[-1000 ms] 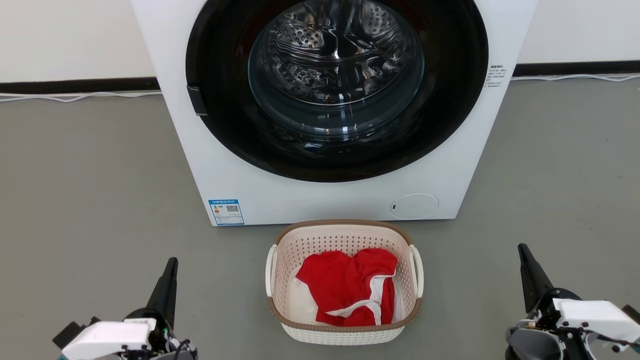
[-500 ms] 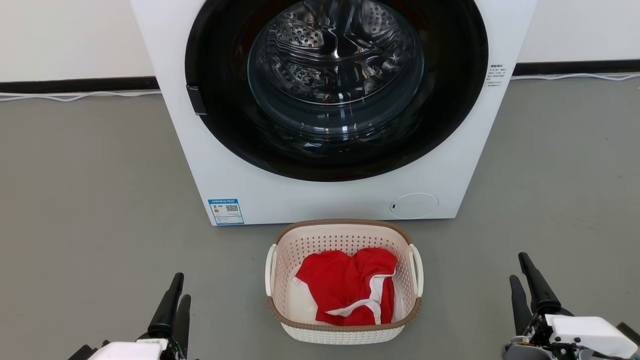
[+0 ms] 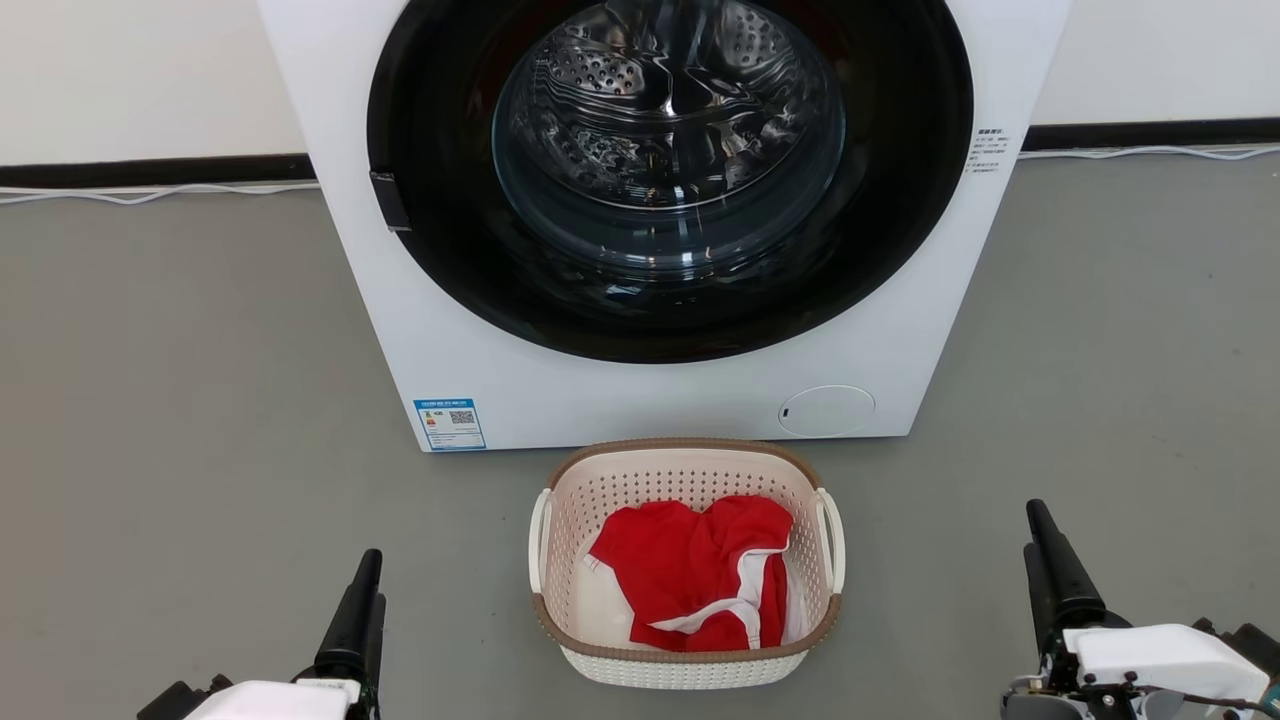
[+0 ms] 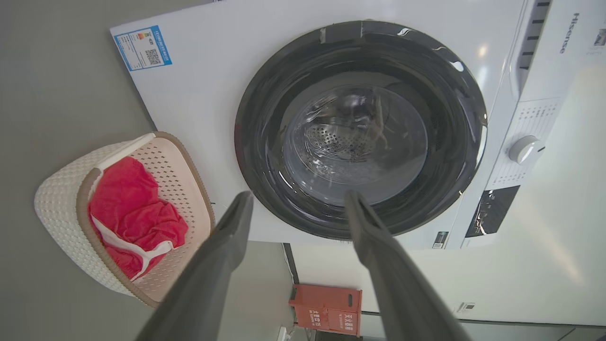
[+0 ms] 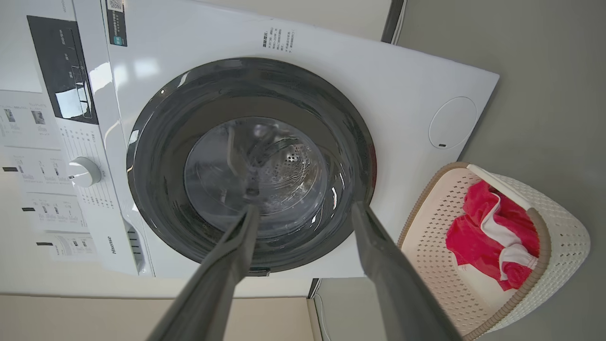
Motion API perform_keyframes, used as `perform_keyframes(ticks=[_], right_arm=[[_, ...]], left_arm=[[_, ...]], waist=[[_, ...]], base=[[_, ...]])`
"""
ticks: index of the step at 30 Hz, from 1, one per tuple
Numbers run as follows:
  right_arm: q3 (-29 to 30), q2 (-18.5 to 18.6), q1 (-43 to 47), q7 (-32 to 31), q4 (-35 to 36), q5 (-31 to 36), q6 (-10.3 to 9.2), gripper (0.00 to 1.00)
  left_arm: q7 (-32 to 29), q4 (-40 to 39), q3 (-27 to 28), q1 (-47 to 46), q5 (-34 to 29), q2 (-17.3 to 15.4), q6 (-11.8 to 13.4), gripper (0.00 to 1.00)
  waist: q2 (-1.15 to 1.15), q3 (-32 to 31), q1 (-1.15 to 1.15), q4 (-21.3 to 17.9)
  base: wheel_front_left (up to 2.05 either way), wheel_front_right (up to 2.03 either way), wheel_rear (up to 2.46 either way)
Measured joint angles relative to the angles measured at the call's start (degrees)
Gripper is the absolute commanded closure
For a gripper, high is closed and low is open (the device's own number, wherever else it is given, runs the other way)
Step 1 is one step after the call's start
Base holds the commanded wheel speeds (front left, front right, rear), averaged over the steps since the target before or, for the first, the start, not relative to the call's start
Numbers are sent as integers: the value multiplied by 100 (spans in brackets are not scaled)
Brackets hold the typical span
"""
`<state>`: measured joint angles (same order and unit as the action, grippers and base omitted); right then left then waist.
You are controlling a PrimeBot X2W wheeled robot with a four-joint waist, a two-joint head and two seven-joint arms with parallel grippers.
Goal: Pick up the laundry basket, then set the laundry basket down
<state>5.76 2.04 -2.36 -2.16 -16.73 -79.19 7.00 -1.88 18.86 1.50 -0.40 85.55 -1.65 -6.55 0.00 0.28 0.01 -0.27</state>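
Your left hand point(image 4: 298, 199) and right hand point(image 5: 304, 208) are both wide open, with the laundry basket point(image 3: 690, 446) between them.

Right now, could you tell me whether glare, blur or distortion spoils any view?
Head view: sharp, evenly lit; reflections streak the door glass. Left wrist view: wide-angle, rolled sideways; the near fingers look soft. Right wrist view: likewise rolled; glare patches on the washer beside its panel.

Seemingly matt plastic laundry basket point(image 3: 690, 668)
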Motion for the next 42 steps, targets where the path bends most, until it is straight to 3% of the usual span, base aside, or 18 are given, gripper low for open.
perform_keyframes(ticks=[27, 42], right_arm=[[-208, 100, -16, 446, -10, 2738, 3, 0], [-254, 111, -40, 656, -181, 3844, 4, 0]], left_arm=[[445, -67, -194, -5, -2428, -18, 34, 0], [664, -45, -382, -5, -3653, -25, 52, 0]], waist=[[0, 1, -1, -112], [0, 2, -1, -145]], base=[[0, 0, 0], [0, 0, 0]])
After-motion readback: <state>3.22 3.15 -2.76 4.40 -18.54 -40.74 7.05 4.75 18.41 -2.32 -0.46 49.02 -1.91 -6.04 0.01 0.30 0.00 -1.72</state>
